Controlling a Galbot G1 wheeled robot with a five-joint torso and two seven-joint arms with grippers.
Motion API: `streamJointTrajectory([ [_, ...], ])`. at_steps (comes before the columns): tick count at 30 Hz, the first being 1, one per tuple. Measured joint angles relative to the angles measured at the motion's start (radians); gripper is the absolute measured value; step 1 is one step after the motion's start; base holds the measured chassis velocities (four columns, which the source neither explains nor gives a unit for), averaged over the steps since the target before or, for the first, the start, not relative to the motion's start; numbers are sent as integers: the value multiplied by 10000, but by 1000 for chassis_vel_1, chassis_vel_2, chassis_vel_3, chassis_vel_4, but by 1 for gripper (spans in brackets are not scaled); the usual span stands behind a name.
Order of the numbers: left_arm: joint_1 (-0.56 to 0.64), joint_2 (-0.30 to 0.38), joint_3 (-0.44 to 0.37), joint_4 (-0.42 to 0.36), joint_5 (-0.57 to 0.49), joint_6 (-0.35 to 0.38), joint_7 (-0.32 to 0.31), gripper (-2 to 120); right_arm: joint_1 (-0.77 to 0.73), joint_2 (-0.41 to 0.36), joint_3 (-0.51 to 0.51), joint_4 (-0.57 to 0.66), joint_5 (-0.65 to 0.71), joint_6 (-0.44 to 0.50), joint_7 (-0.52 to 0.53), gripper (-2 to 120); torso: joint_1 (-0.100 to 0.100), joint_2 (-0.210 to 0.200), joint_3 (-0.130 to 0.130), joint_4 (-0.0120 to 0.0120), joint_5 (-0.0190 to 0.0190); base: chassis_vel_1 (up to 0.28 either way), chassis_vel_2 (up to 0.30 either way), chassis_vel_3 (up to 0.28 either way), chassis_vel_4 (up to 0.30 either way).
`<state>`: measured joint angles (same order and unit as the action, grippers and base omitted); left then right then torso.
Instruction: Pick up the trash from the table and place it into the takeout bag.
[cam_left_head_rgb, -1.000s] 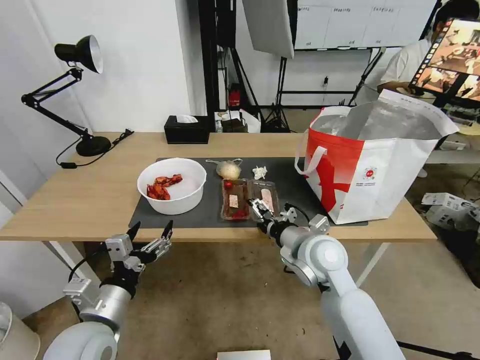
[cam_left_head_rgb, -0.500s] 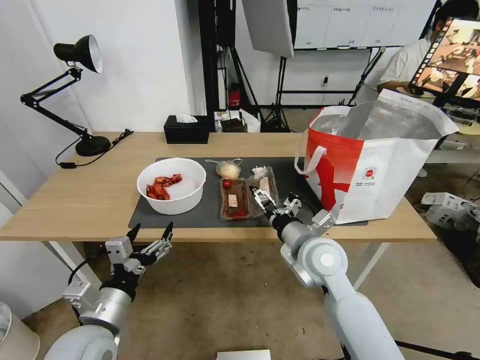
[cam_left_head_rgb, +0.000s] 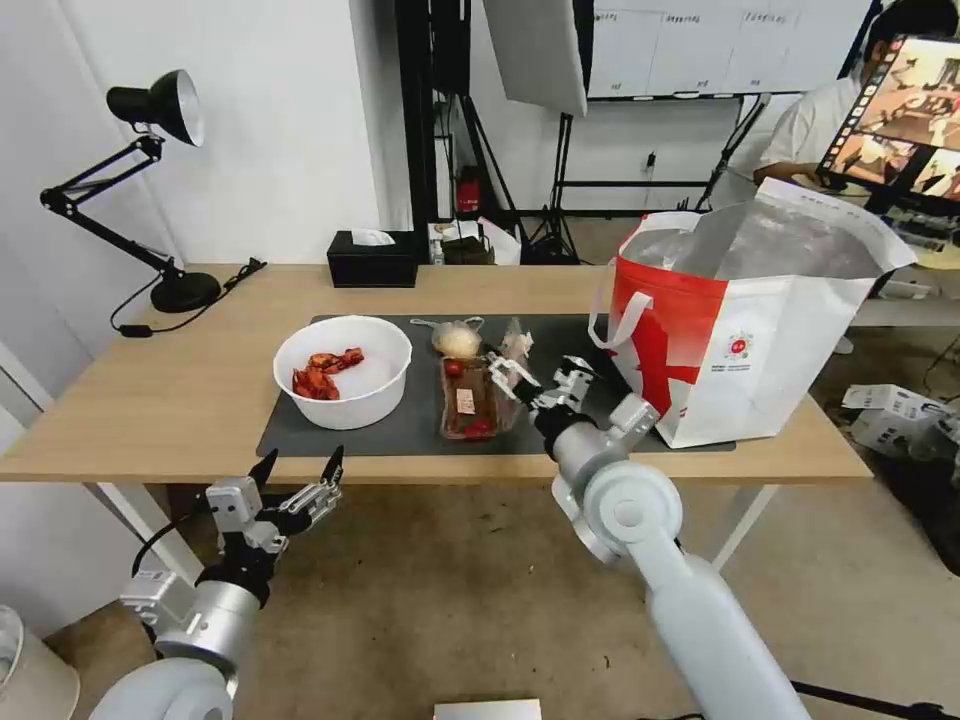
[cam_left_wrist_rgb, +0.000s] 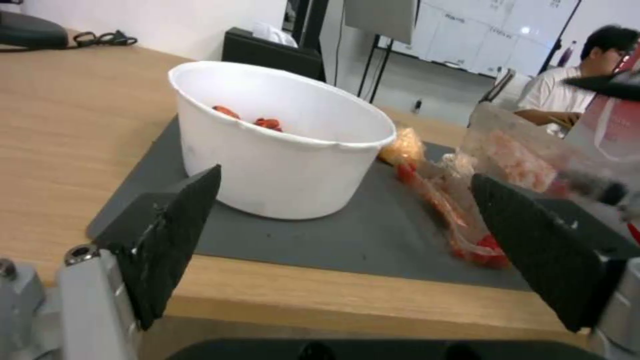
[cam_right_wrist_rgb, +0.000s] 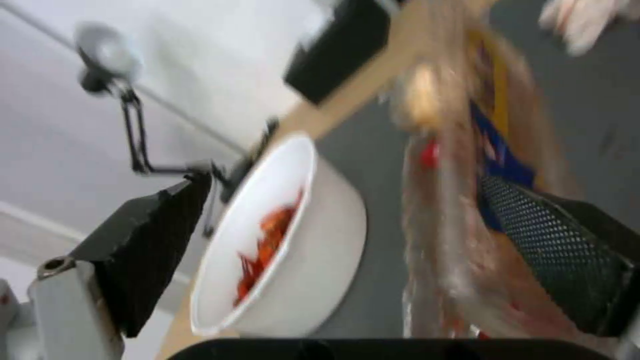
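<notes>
Tilted tray (cam_left_head_rgb: 480, 392) beside right gripper (cam_left_head_rgb: 527, 383)

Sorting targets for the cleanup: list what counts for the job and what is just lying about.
Job: white bowl with red scraps; clear tray, one side tilted up at the right gripper; knotted bag; takeout bag; table.
Lying about: black tissue box, desk lamp. Left gripper waits below the table edge.
</notes>
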<state>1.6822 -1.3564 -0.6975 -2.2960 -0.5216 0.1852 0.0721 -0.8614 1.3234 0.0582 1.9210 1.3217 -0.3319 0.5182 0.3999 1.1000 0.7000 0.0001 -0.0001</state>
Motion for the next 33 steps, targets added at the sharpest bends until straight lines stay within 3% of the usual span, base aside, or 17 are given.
streamJointTrajectory([
  [4,104,-60,-16,-40,73,-23,0,100,521,414,-93,-708,1249,-608,1187,100,1,-1,0,2,-1,0,0,0,0],
  [7,163,-103,-18,-87,99,-33,0,100,658,604,-40,-1065,1586,-671,1501,100,1,-1,1,2,0,0,0,0,0],
  [22,383,-97,-177,-346,82,-85,-4,100,594,155,87,-530,2113,-382,1406,100,0,-1,0,-1,2,0,0,0,0],
  [25,401,-65,-211,-396,71,-90,-7,100,878,-235,44,-390,1658,-492,633,100,0,0,0,-1,3,0,0,0,0],
  [26,402,-33,-232,-415,58,-93,-9,100,1096,-476,-63,-419,994,-747,137,100,0,0,0,-2,1,0,0,0,0],
  [29,387,87,-295,-483,-3,-96,-10,100,2339,-1489,-868,-1192,-2683,-1041,-2510,95,0,-1,1,-1,2,0,0,0,0],
  [30,387,87,-295,-483,-3,-96,-10,100,2339,-1489,-868,-1192,-2683,-1041,-2510,95,0,-1,1,-1,2,0,0,0,0],
  [33,330,180,-317,-510,-63,-90,-18,100,3656,-2279,-1581,-2368,-5006,-922,-5093,79,1,-1,0,-1,1,0,0,0,0],
])
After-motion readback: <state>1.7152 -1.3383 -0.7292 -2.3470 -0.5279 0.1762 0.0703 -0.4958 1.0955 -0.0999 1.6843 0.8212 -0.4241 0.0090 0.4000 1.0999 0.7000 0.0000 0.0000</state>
